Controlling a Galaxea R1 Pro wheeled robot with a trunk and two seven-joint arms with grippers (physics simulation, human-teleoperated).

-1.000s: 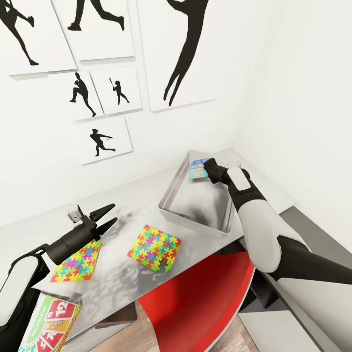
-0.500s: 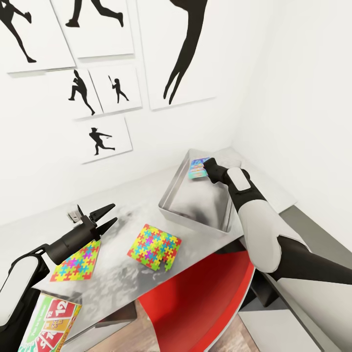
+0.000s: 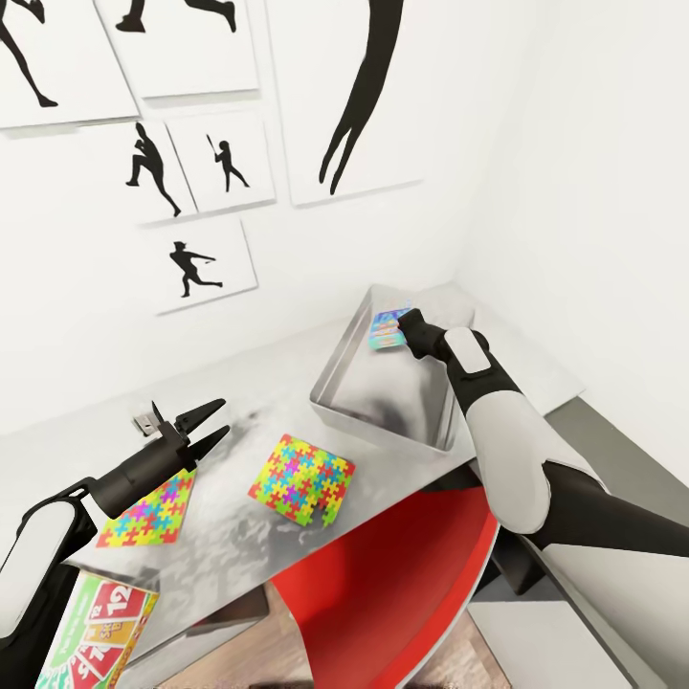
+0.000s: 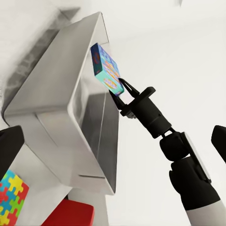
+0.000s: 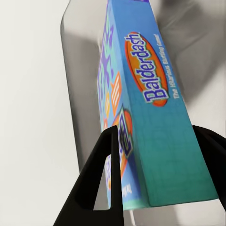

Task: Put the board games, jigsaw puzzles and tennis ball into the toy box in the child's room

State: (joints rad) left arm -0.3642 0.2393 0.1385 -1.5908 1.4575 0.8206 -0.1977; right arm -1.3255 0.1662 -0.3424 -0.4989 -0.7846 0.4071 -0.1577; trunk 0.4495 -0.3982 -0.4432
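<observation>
right tool (image 3: 406,327): clamps blue board game (image 3: 387,328), held over toy box (image 3: 383,383)
left tool (image 3: 212,421): jaws wide, empty, jigsaw puzzle (image 3: 148,510) just below

1. The Skip-Bo box (image 3: 96,632) is cut off by the head view's bottom edge and partly covered by the left arm.
2. The left puzzle (image 3: 148,512) lies partly under the left gripper (image 3: 212,421).
3. The blue box (image 5: 141,108) runs past the right wrist view's top edge.
4. The bin's (image 3: 335,383) right side is partly hidden behind the right arm.
</observation>
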